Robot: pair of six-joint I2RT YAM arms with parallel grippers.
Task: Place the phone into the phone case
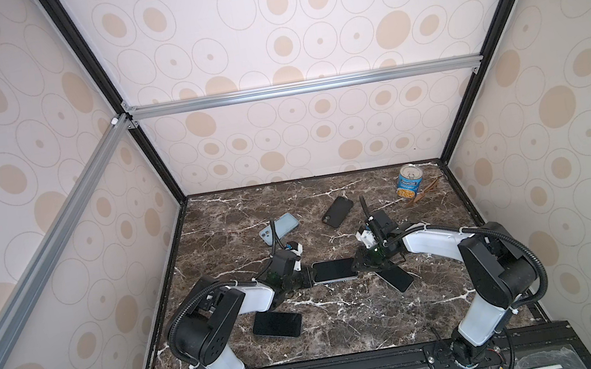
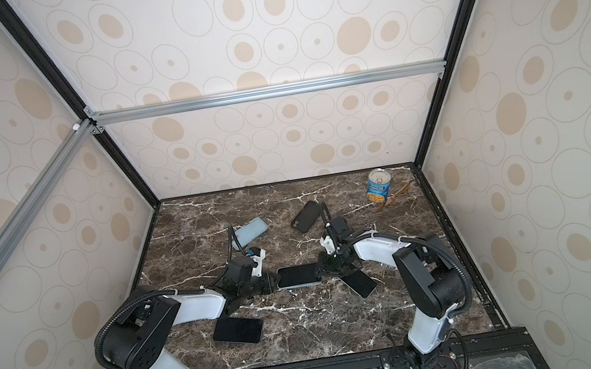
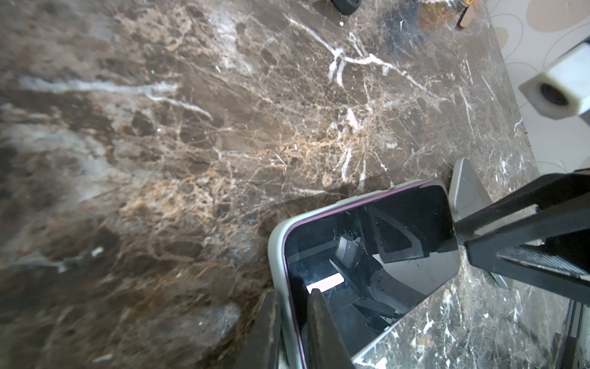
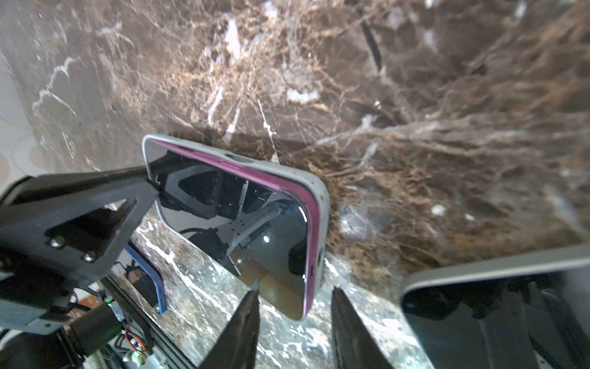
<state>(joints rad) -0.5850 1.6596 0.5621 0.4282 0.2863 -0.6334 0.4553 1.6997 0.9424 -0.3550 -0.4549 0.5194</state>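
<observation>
Nearest the lens, the left gripper pinches one short end of the phone, one finger on the dark screen and one behind the pale grey phone case wrapped round it. Screen up, the phone is at mid-table, its long axis running across from arm to arm. At its other end the right gripper is spread, a finger on either side, with marble showing in the gap. Whether the pink rim is fully seated is hard to make out. Another dark handset is half hidden under that gripper. Brown, white-veined marble covers the table; the walls are papered in beige ovals.
</observation>
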